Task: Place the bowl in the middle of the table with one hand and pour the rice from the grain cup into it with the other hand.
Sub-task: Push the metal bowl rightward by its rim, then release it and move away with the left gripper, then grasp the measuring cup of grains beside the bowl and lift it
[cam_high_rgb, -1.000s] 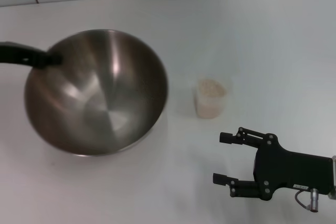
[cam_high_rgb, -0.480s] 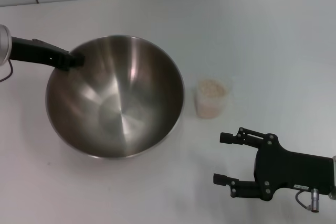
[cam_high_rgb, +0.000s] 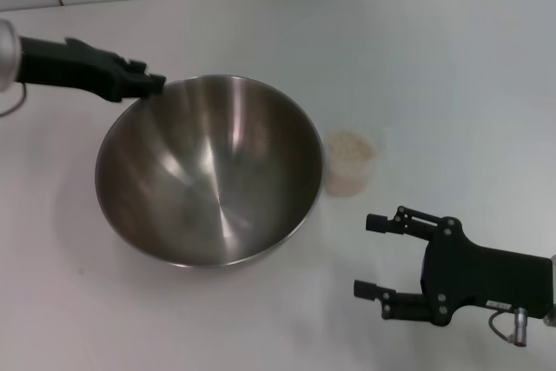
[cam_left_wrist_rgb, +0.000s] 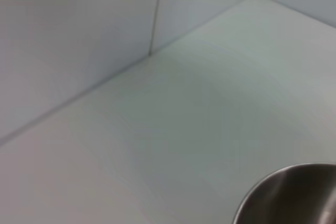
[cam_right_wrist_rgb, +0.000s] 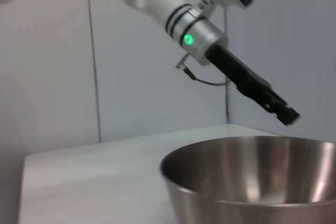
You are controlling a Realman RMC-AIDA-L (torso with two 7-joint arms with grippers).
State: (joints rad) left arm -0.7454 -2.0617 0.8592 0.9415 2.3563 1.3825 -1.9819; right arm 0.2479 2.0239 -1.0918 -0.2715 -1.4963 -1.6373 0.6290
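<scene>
Two claws: my left claw (cam_high_rgb: 155, 84), width untellable, at the big shiny steel bowl (cam_high_rgb: 208, 171)'s eleven-o'clock rim; release gently. Right claw (cam_high_rgb: 369, 256) waits wide.

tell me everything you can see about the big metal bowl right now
The bowl is a large, round, shiny stainless-steel mixing bowl with a smooth reflective inside, and it looks empty. It sits upright on the white table, rim up. The left gripper is at its far-left rim; in the right wrist view its tip appears just above the rim, so contact is unclear. The grain cup of rice stands close beside its right edge.
</scene>
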